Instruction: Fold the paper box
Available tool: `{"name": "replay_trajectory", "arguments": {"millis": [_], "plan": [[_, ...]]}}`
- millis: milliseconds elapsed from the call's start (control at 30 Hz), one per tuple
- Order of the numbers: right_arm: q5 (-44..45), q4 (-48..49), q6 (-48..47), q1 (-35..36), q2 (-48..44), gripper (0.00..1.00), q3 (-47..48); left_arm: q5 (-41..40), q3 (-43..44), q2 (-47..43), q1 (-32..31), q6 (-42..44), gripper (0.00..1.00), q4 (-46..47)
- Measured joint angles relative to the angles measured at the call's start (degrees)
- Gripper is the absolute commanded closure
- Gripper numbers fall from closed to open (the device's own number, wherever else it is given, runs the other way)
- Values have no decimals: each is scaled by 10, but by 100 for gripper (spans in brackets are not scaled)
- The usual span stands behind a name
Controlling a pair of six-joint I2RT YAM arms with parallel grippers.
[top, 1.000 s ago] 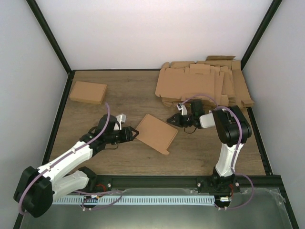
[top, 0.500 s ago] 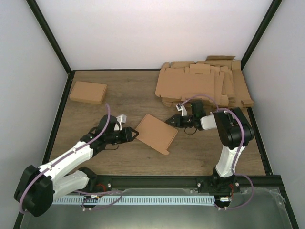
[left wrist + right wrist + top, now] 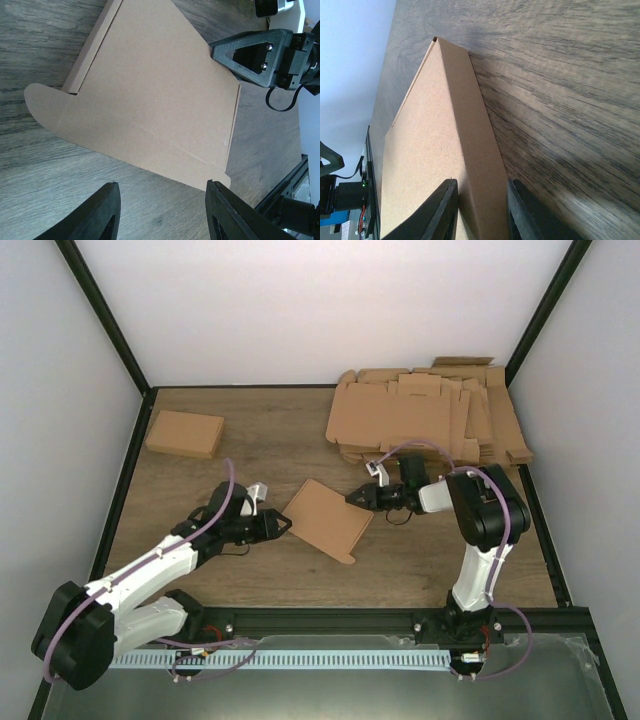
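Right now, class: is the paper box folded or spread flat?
Mostly folded: the paper box has a raised side wall; one rounded tab sticks out.

A big pile of flat brown cardboard sheets lies at the back right of the wooden tabletop. A small closed brown box sits well apart, at the back left.

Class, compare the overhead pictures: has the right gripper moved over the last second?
Yes. The right gripper has shifted only slightly in the overhead view, still at the right edge of the paper box.
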Motion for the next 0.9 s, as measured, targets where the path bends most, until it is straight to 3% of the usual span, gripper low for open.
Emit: {"name": "replay_trajectory", "arguments": {"millis": [267,500,900], "plan": [[-7,9,2,0,8,79,2,4,0,0,0,1,50,0],[-9,35,22,0,20,95,10,12,0,0,0,11,51,-1],[-23,94,41,-4,54,98,19,18,-17,14,0,15,56,6]]}}
